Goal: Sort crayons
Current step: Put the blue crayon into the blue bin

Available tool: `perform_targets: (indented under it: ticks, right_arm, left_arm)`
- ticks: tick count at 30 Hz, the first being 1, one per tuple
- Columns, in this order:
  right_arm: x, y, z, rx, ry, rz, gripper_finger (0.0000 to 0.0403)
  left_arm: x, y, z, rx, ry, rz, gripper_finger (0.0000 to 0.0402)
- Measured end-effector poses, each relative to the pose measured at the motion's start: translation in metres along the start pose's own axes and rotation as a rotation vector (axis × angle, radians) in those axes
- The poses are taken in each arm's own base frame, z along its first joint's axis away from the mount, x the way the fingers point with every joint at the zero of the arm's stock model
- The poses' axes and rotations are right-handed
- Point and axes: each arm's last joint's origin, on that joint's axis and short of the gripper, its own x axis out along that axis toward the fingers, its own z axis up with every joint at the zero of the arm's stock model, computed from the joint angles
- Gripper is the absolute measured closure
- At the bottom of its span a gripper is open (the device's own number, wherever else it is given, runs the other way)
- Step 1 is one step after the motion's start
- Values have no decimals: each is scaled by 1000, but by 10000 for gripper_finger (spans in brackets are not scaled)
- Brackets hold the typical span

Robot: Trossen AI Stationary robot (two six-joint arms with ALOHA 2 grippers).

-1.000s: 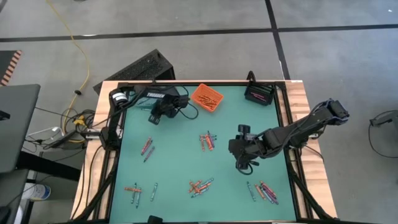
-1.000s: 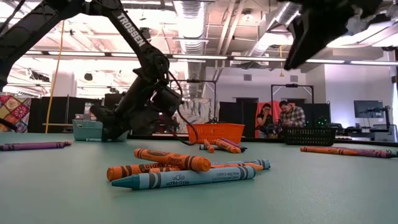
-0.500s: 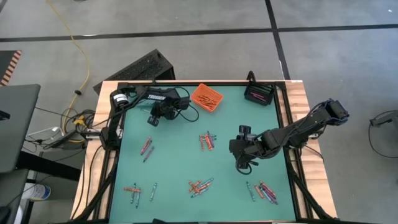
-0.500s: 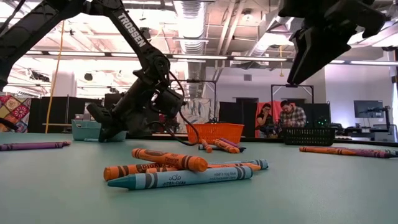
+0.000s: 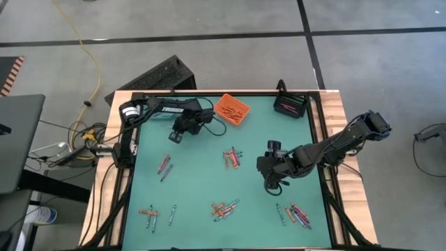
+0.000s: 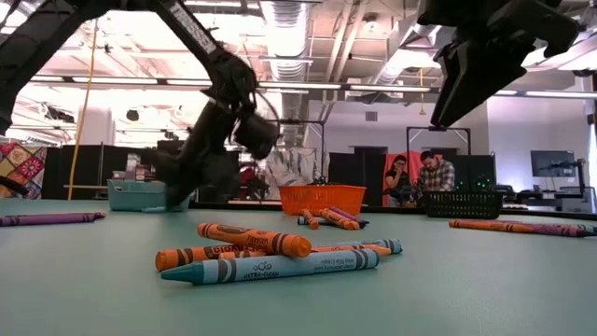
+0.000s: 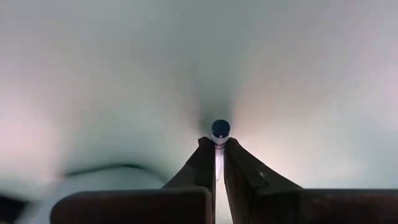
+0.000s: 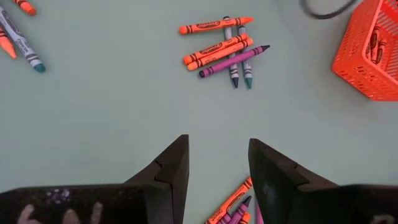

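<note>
My left gripper (image 5: 174,137) is at the far left of the table, by the teal bin (image 6: 131,194), and is shut on a blue crayon (image 7: 220,130). My right gripper (image 5: 273,184) hangs open and empty above the mat at the right middle; its fingers (image 8: 177,163) stand over bare mat. Crayons lie flat on the green mat in clusters: one at the centre (image 5: 233,157), one at the near middle (image 5: 224,208), one at the near right (image 5: 295,215), one at the left (image 5: 164,166) and one at the near left (image 5: 150,213). My left gripper pinches the blue crayon between its two fingertips (image 7: 205,155). The crayon lies along the fingers, and its dark blue end (image 7: 220,129) sticks out just past the tips. The rest of the crayon is hidden between the fingers.
An orange bin (image 5: 231,109) holding crayons stands at the far middle and a black bin (image 5: 290,104) at the far right corner. The mat has a wooden border (image 5: 336,132). People sit in the room behind the table (image 6: 420,177).
My left gripper has swung a little toward the table's right, away from the teal bin, and shows blurred in the low view. My right gripper came down slightly and turned early in the second, then kept still.
</note>
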Motion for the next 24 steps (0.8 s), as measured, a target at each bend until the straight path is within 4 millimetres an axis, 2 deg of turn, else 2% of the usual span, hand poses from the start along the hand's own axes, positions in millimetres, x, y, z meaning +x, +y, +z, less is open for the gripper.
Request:
perform_targets:
  ticks: [8, 13, 15, 17, 19, 24]
  right_arm:
    - [0, 0, 0, -2, 1, 0, 246]
    - [0, 0, 0, -3, 1, 0, 246]
    - [0, 0, 0, -3, 1, 0, 246]
    - [0, 0, 0, 3, 1, 0, 246]
    - [0, 1, -1, 7, 2, 1, 246]
    - [-4, 7, -4, -6, 10, 11, 246]
  left_arm:
    - [-47, 5, -37, -73, -57, 115, 398]
    - [-60, 10, -62, -141, -97, 117, 399]
    - [-60, 11, -67, -187, -173, 25, 400]
    - [-56, 8, -66, -221, -289, -149, 400]
    - [-51, -2, -60, -240, -302, -228, 389]
    - [-32, -41, -36, -215, -138, -114, 320]
